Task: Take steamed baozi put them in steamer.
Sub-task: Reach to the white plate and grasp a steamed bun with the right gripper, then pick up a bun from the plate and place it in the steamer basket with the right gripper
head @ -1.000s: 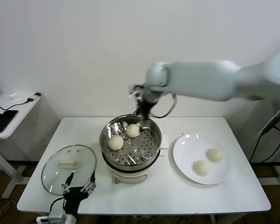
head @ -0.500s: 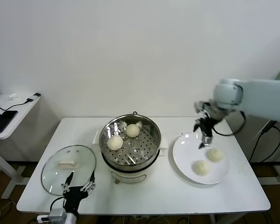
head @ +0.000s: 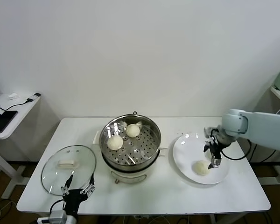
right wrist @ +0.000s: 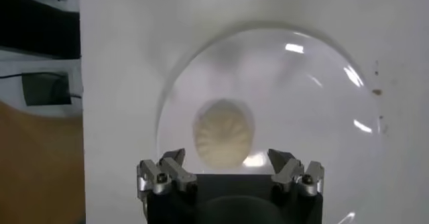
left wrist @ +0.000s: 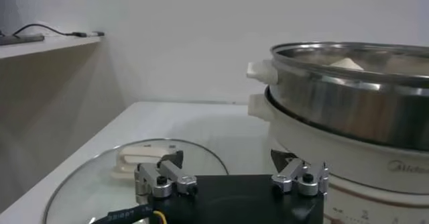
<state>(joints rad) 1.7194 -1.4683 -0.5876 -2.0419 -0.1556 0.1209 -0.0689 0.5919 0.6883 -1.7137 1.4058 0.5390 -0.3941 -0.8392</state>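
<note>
- The steamer holds two steamed baozi.
- The white plate holds two more.
- My right end effector hangs wide above the plate; my left end effector is wide by the glass lid.

1. The head view looks forward and down from high up, far enough back to take in the whole bench, both tools and the wall behind.
2. The left wrist view sits low behind the left tool, facing level across the bench at the steamer just ahead.
3. The right wrist view looks straight down past the right tool onto the plate, close.
4. Each wrist view shares its patch with the head view.
</note>
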